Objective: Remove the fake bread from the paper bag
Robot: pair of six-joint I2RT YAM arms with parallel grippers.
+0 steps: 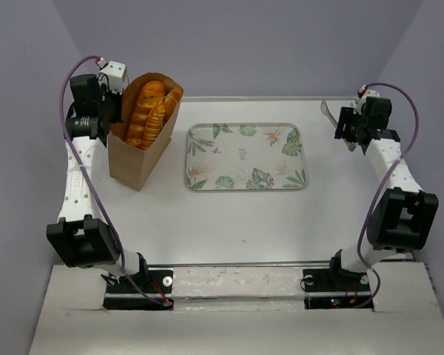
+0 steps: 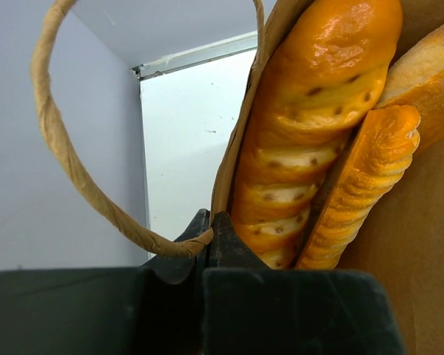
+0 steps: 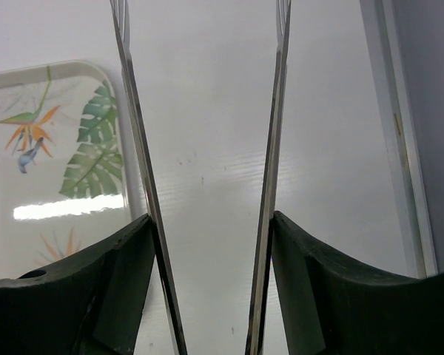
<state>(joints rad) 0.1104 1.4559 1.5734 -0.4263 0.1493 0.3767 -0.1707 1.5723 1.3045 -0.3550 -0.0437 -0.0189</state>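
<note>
The brown paper bag (image 1: 137, 161) stands upright at the far left of the table. Several golden fake bread loaves (image 1: 149, 111) stick out of its open top. My left gripper (image 1: 117, 95) is at the bag's top left edge, shut on the bag's rim where the twisted handle joins. The left wrist view shows its closed jaws (image 2: 209, 229) pinching the handle (image 2: 59, 148) and rim, with the loaves (image 2: 311, 111) right beside them. My right gripper (image 1: 349, 126) is at the far right, holding metal tongs (image 1: 327, 109) between its fingers (image 3: 211, 218). The tongs' arms (image 3: 133, 133) are spread and empty.
A leaf-patterned rectangular tray (image 1: 229, 159) lies flat in the middle of the table, between the bag and my right gripper. Its corner shows in the right wrist view (image 3: 59, 140). The table's far edge and grey walls are close behind both grippers.
</note>
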